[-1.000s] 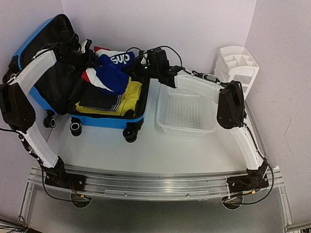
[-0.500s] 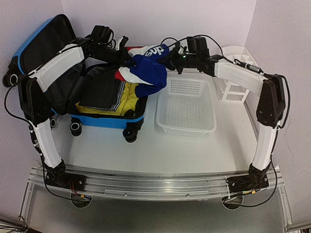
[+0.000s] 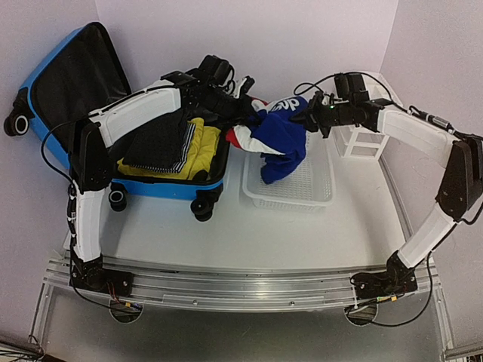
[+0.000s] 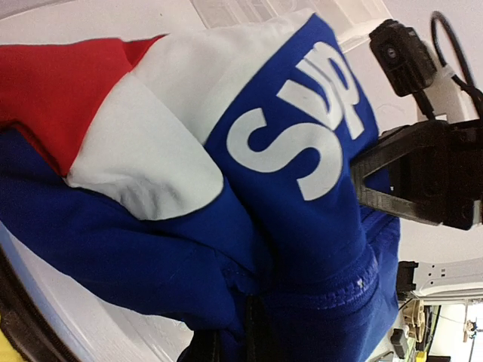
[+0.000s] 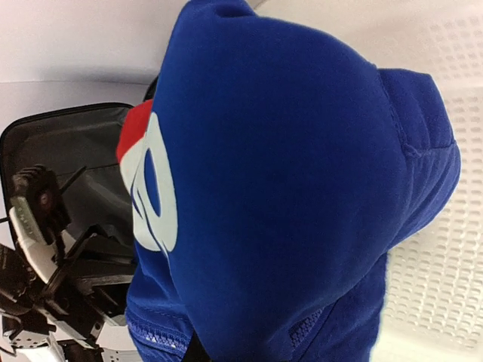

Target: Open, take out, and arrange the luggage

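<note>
The blue hard-shell luggage [image 3: 45, 68] lies open at the left, black-lined lid up. Inside are a yellow garment [image 3: 204, 147] and a dark striped folded one [image 3: 155, 147]. A blue, white and red jacket [image 3: 275, 136] hangs between both grippers above the white basket [image 3: 313, 197]. My left gripper [image 3: 243, 111] is shut on its left end; my right gripper [image 3: 309, 115] is shut on its right end. The jacket fills the left wrist view [image 4: 287, 226] and the right wrist view [image 5: 287, 188], hiding most of each view's own gripper fingers.
A white compartment organiser [image 3: 370, 102] stands at the back right beside the basket. The luggage's wheels [image 3: 202, 207] face the near side. The basket's perforated floor [image 5: 445, 256] shows under the jacket. Walls close in at the back and both sides.
Both grippers have carried the jacket to the right, from above the open luggage to above the basket. Its lower end now hangs into the basket.
</note>
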You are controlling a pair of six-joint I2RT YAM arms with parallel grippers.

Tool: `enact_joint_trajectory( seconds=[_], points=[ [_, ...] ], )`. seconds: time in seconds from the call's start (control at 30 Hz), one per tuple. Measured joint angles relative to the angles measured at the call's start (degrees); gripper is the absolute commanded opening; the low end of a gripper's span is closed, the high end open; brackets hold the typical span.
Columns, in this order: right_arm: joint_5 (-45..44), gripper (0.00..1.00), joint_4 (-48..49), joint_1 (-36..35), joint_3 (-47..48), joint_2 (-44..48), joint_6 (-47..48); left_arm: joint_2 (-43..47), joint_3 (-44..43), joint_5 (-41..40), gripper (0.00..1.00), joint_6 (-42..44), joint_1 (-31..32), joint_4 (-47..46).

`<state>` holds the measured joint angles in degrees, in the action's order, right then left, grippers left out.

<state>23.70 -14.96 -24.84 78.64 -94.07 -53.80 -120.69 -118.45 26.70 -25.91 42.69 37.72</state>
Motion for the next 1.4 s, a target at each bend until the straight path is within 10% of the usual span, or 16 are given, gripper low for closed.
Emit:
enact_joint_trajectory(
  seconds=[0.77, 1.0, 1.4],
  points=[
    [8.51, 0.00, -8.35, 9.60, -1.50, -9.06, 6.43, -7.03, 2.74, -7.39, 0.00, -1.12, 4.84, -7.00],
    [2.73, 0.00, -15.37, 9.59, -1.09, -9.08, 12.70, -9.50, 4.46, -7.51, 0.43, -0.85, 5.69, -9.32],
    [-4.56, 0.09, -22.83, 9.41, 2.88, -12.14, 21.16, -10.97, 0.46, -18.32, 0.66, 9.61, 6.71, -4.39]
  ],
)
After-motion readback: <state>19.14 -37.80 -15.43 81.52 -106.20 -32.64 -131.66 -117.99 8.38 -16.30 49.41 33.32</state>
